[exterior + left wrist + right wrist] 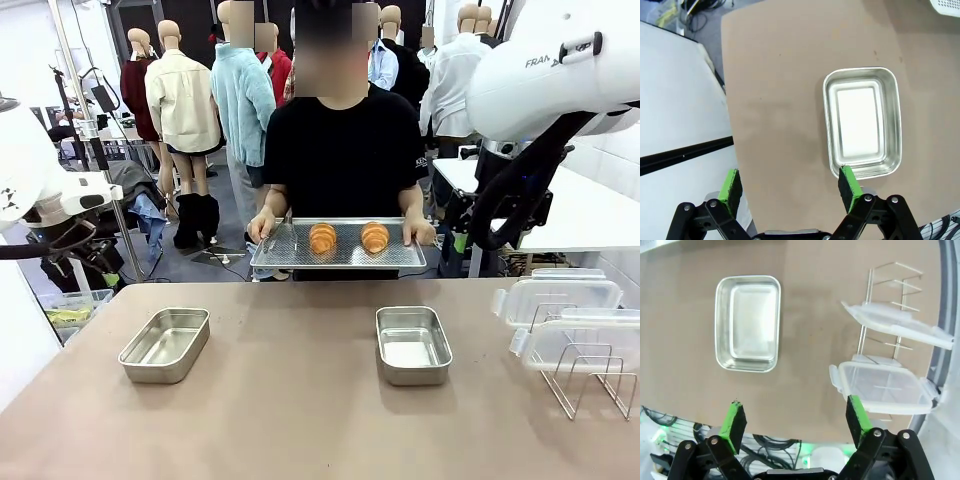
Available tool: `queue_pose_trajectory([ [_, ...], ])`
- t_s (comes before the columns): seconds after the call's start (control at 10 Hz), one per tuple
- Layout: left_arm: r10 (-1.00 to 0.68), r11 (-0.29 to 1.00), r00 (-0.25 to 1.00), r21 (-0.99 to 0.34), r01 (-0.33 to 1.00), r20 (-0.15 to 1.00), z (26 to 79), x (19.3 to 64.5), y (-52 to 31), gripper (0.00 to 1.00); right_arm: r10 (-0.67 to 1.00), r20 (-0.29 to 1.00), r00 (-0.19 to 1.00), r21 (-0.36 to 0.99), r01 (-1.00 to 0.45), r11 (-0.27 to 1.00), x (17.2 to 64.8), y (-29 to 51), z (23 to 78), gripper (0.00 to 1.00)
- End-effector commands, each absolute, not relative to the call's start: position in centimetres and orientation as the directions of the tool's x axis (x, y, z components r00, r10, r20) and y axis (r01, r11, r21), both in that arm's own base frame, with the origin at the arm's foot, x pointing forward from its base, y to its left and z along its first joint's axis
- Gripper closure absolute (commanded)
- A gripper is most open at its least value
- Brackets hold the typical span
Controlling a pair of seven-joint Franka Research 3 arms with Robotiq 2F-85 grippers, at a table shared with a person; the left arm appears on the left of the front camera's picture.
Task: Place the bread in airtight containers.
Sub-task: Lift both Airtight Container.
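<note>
Two breads (322, 238) on the person's tray (285, 251), two empty containers (166, 344); left gripper (789, 173) and right gripper (795, 403) gape wide.

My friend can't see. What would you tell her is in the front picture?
A person across the table holds a tray with two croissants. On the table sit two empty steel pans, the left pan and the right pan, and clear lids rest on a wire rack at the right edge.
</note>
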State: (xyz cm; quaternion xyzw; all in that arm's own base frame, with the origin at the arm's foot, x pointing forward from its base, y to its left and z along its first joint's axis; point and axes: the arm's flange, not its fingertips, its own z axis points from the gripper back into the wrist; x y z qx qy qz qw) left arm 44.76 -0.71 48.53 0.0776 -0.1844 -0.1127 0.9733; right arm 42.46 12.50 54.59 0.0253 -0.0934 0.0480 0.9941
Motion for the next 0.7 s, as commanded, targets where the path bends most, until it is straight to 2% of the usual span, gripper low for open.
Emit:
queue_pose_trajectory([
  [0.0, -0.274, 0.961, 0.903, 0.134, 0.243, 0.331, 47.5, 45.0, -1.3, 0.0, 0.043, 0.212, 0.976, 0.063, -0.058, 0.996, 42.0, 11.0, 53.4, 0.0],
  [0.1, -0.262, 0.964, 0.932, 0.121, 0.238, 0.251, 45.0, 47.1, -2.1, 0.0, 0.057, 0.158, 0.986, 0.103, -0.074, 0.992, 43.0, 12.2, 50.5, 0.0],
  [0.4, -0.26, 0.964, 0.949, 0.109, 0.243, 0.179, 40.6, 50.4, -3.9, 0.0, 0.078, 0.082, 0.994, 0.179, -0.091, 0.98, 44.6, 15.6, 44.9, 0.0],
  [0.6, -0.238, 0.971, 0.952, 0.086, 0.225, 0.193, 39.0, 51.9, -3.7, 0.0, 0.084, 0.076, 0.994, 0.104, -0.091, 0.99, 45.9, 19.1, 41.1, 0.0],
])
